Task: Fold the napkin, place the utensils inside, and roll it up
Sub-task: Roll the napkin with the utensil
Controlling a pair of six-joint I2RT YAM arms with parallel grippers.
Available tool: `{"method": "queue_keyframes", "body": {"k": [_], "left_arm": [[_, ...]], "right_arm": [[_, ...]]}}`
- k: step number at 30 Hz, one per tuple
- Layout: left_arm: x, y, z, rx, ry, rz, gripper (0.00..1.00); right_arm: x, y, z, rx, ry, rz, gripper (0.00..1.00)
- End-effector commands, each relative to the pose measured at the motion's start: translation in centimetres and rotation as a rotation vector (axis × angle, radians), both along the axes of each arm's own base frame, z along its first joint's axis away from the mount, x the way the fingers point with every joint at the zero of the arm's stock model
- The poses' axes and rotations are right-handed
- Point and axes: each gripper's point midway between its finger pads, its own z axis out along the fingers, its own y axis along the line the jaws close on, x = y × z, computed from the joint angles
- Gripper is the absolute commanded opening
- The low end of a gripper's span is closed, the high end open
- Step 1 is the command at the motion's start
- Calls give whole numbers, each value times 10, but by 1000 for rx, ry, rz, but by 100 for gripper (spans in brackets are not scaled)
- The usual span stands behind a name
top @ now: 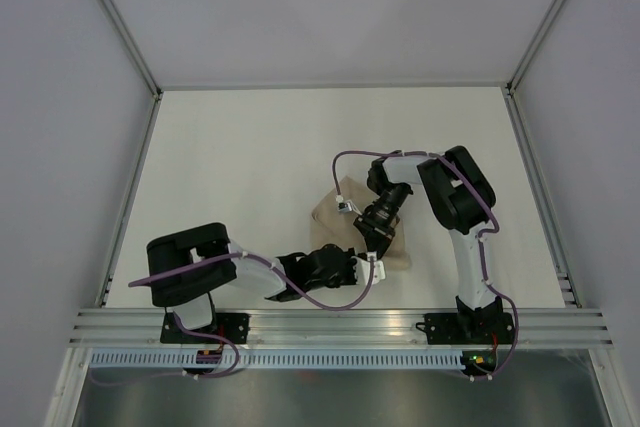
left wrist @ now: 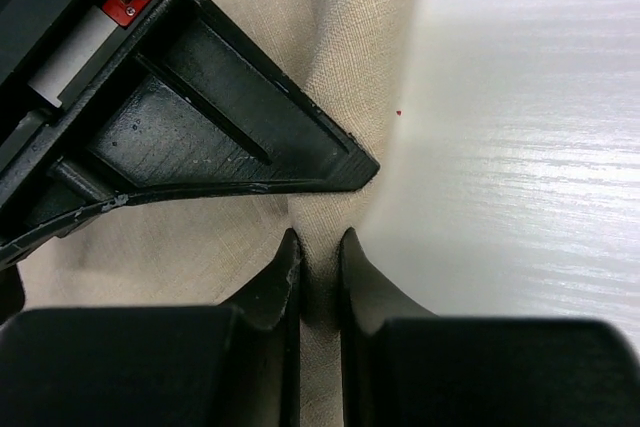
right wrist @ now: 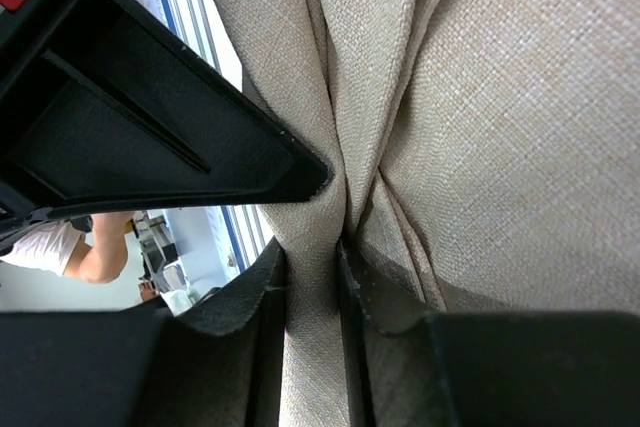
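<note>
The beige napkin (top: 326,213) lies bunched near the table's front middle, partly under both arms. My left gripper (top: 368,265) is at its near corner. In the left wrist view the left gripper (left wrist: 318,247) is shut on a raised ridge of the napkin (left wrist: 360,37), with flat cloth to the left and bare table to the right. My right gripper (top: 383,239) comes in from the right, just behind the left one. It (right wrist: 312,257) is opening around a gathered fold of the napkin (right wrist: 520,127), which fills that view in pleats. The utensils are out of view.
The white table (top: 250,147) stretches far back and left of the napkin. Grey walls (top: 60,147) stand on both sides, and an aluminium rail (top: 340,322) runs along the near edge between the arm bases.
</note>
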Motion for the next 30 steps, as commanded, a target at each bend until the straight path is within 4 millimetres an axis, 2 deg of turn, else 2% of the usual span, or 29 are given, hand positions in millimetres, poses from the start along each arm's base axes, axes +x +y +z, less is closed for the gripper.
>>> {"method": "queue_keyframes", "body": {"k": [1,6,12,15,18,20,21,22,23,25,26,27,29,30], "left_arm": [[-38,10,-38,41,228,-54,2],[-42,13,-43,29,291,-49,2],[-39,14,-42,-34,352,8,2],[-35,17,-39,-91,388,64,2],[-33,22,-41,-135,428,131,2],[-33,25,-41,-165,459,172,2],[-34,28,-44,-169,472,187,2],[-34,27,-43,-187,495,203,2],[-35,28,-46,-186,509,216,2],[-38,29,-50,-199,547,234,2],[-38,29,-50,-212,559,242,2],[-41,33,-56,-211,589,261,2],[-42,31,-54,-245,607,267,2],[-43,36,-60,-235,617,281,2]], "right_arm": [[43,-10,-41,-9,-290,95,31],[57,-1,-3,75,-350,39,48],[90,0,55,222,-479,-78,54],[108,-11,77,263,-571,-138,55],[115,-23,88,300,-679,-139,55],[107,-30,83,297,-709,-132,56],[105,-32,92,309,-761,-122,57],[102,-33,85,315,-787,-117,58],[100,-33,92,328,-840,-109,59],[92,-36,89,347,-873,-83,61],[89,-36,95,372,-926,-50,62],[81,-38,91,377,-927,-31,63],[74,-39,92,400,-982,27,64],[67,-40,84,399,-984,41,65]]}}
